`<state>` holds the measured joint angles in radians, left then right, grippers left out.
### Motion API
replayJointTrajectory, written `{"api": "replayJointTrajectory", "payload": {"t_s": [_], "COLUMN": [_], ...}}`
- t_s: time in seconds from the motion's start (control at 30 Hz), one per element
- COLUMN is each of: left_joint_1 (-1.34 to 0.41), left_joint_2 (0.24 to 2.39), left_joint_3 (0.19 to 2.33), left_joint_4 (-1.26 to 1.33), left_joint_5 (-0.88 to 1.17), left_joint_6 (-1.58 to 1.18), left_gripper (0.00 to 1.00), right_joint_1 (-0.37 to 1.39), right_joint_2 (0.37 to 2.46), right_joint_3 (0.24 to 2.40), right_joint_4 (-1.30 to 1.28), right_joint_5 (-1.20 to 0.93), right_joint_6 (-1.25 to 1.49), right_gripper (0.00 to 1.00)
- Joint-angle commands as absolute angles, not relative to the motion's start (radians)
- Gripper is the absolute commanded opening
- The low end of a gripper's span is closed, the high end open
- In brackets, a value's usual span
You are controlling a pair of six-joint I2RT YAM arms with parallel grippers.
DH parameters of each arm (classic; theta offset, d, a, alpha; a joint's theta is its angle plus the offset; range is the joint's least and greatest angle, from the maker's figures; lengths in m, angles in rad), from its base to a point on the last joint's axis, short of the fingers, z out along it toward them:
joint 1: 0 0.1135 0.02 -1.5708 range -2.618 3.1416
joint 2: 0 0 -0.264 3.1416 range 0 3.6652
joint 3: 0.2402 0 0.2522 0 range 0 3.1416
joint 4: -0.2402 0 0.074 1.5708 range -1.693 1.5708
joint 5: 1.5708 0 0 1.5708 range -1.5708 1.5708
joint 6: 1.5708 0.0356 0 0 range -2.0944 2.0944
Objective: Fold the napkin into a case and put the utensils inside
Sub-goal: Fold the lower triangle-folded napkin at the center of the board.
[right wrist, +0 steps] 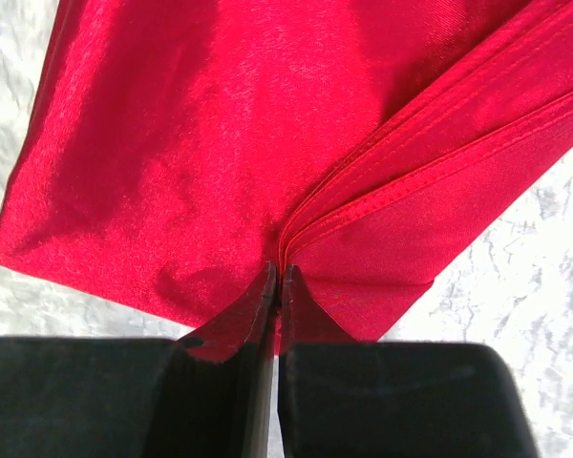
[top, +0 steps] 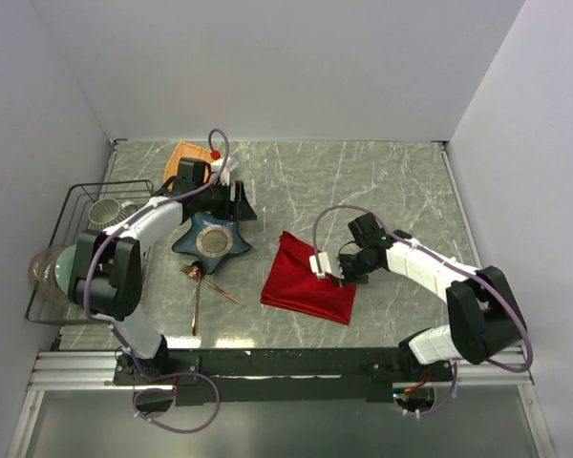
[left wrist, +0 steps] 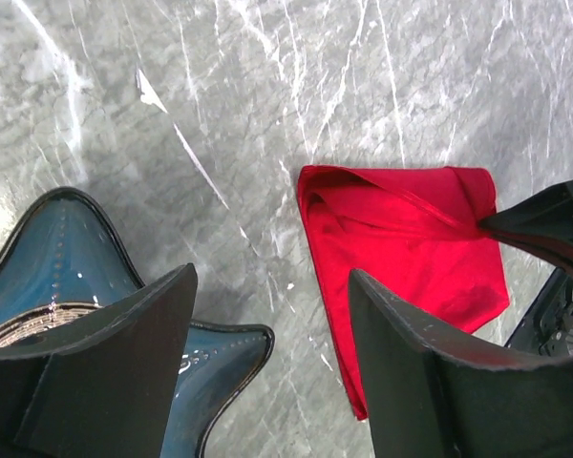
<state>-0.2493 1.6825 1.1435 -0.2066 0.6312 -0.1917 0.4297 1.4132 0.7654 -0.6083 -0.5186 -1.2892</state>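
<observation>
The red napkin [top: 304, 279] lies folded on the marble table, right of centre, with layered hems showing in the right wrist view [right wrist: 220, 124]. My right gripper [top: 342, 277] [right wrist: 279, 277] is shut on the napkin's right edge, pinching the stacked folds. The left wrist view shows the napkin [left wrist: 401, 239] too, with the right gripper [left wrist: 544, 224] at its far corner. Copper utensils [top: 197, 301] lie loose on the table, left of the napkin. My left gripper [top: 237, 205] [left wrist: 270, 275] hangs open and empty just beyond the blue star dish [top: 210, 240].
The blue star dish [left wrist: 48, 258] sits under the left finger. An orange plate [top: 183, 155] lies at the back left. A wire rack [top: 65, 205] holding cups and bowls stands along the left wall. White walls close in the table's sides and back.
</observation>
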Motion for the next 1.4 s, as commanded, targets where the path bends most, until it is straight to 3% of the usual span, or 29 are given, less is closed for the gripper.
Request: {"api": "replayJointTrajectory", "payload": {"t_s": [0.0,0.2,0.53,0.87,1.13,1.37], "left_joint_1": [-0.249,-0.265,-0.454,-0.528,-0.545,-0.563], "left_joint_2": [1.625,1.614,1.710,1.790,1.884,1.907], "left_joint_3": [1.117,1.124,1.229,1.244,1.330,1.347], "left_joint_4": [-0.178,-0.169,-0.327,-0.267,-0.359,-0.374], "left_joint_5": [0.676,0.729,0.683,0.626,0.624,0.630], "left_joint_6": [-0.150,0.052,0.604,0.758,0.888,0.925], "left_gripper": [0.68,0.58,0.58,0.54,0.57,0.47], "right_joint_1": [0.436,0.437,0.436,0.437,0.436,0.437], "right_joint_2": [1.321,1.266,1.239,1.218,1.220,1.223], "right_joint_3": [0.712,0.646,0.627,0.603,0.603,0.604], "right_joint_4": [-0.561,-0.560,-0.571,-0.557,-0.552,-0.555], "right_joint_5": [-0.512,-0.518,-0.526,-0.528,-0.528,-0.529], "right_joint_6": [-1.439,-1.532,-1.543,-1.539,-1.523,-1.522], "right_gripper": [0.00,0.00,0.00,0.00,0.00,0.00]}}
